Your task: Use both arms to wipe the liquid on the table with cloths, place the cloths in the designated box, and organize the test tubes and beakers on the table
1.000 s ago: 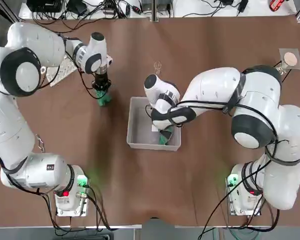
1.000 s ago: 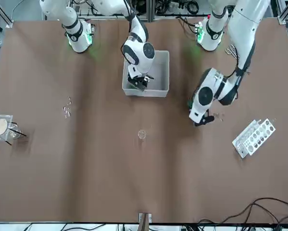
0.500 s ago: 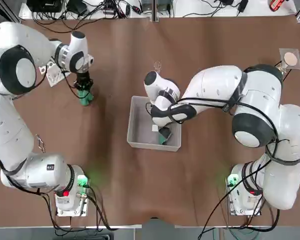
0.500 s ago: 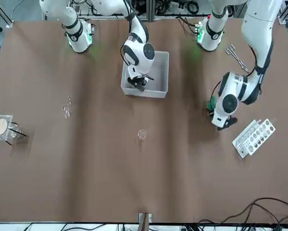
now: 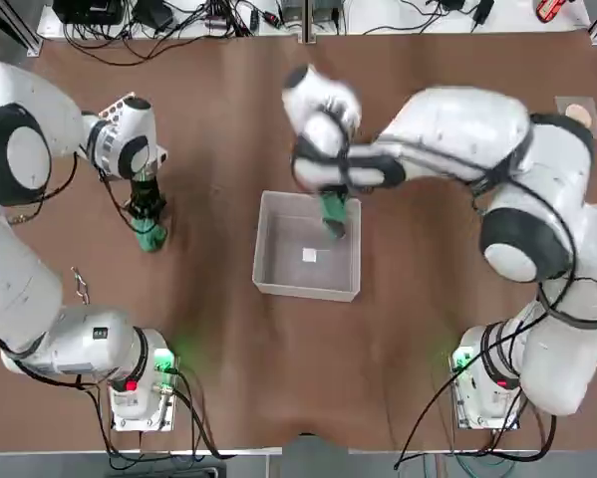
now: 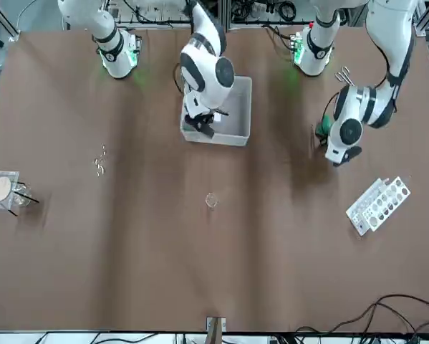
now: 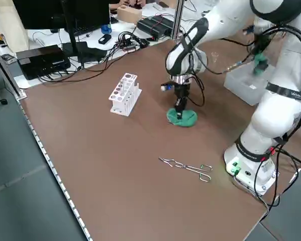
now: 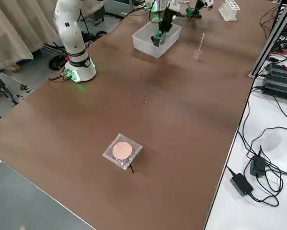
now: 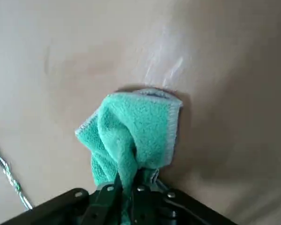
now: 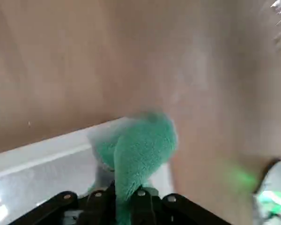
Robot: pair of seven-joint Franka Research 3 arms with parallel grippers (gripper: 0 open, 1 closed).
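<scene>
A white rack [image 7: 125, 93] with round holes and metal tongs [image 7: 186, 167] are being seen lying apart on the desk [image 7: 105, 165].

You're looking at a lab bench: a white tube rack [image 7: 125, 94] and metal tongs [image 7: 186, 167] lie on the brown table [image 5: 178, 329]. Cables [image 8: 258, 143], power bricks and black electronics boxes [image 7: 42, 59] crowd its edges, with a monitor [image 7: 65, 15] behind.

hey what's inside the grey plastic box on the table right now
The box holds only a small white square mark on its floor. The right gripper dangles a green cloth over the far rim, not resting inside. The arm hides part of that rim.
</scene>
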